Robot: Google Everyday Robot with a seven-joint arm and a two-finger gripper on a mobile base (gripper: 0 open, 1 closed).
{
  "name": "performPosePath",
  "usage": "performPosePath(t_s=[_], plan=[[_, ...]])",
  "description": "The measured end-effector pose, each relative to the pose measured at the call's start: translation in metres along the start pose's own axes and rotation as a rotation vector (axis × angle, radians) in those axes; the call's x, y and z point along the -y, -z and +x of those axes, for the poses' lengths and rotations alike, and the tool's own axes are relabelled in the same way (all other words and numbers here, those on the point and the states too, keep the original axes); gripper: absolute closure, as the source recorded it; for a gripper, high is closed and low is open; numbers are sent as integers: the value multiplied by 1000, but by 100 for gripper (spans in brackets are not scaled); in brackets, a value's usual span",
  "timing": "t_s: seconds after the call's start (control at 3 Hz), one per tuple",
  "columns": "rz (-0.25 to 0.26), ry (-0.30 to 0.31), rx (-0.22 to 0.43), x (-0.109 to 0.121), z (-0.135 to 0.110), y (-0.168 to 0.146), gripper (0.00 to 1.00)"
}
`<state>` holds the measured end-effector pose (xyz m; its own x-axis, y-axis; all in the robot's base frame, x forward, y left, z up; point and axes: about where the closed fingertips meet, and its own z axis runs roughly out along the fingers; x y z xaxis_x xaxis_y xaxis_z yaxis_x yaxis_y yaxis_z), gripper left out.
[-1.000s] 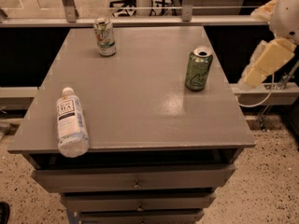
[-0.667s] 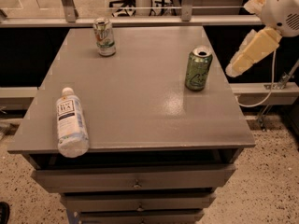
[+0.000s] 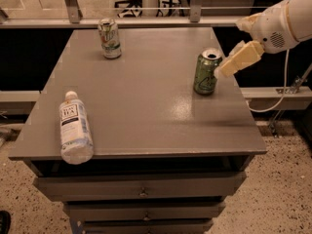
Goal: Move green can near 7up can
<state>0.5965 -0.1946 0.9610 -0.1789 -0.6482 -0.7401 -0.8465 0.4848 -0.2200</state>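
The green can (image 3: 206, 72) stands upright near the right edge of the grey table (image 3: 141, 101). It is green all over with pale markings and a silver top. The 7up can (image 3: 110, 38), mostly white with green patches, stands upright at the far left of the table. My gripper (image 3: 233, 62) comes in from the upper right and its cream tip is right beside the green can's upper right side.
A clear plastic bottle (image 3: 74, 127) with a white label lies on its side near the table's front left edge. Drawers (image 3: 141, 191) sit under the tabletop. A rail (image 3: 146, 21) runs behind the table. A cable (image 3: 278, 99) hangs at the right.
My gripper has moved down and to the left, from beyond the table's right edge to right beside the green can. The cans and the bottle have not moved.
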Motion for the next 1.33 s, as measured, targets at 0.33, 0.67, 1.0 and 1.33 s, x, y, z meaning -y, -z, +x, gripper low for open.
performPosePath(t_s=[0.33,0.67,1.0,1.33], plan=[[-26,-86,125,16,16,-37,0],[-32,-119,169,22,22,-50,0],[-54,-149,206,21,24,-67,18],[-89,-156,228,11,18,-81,42]])
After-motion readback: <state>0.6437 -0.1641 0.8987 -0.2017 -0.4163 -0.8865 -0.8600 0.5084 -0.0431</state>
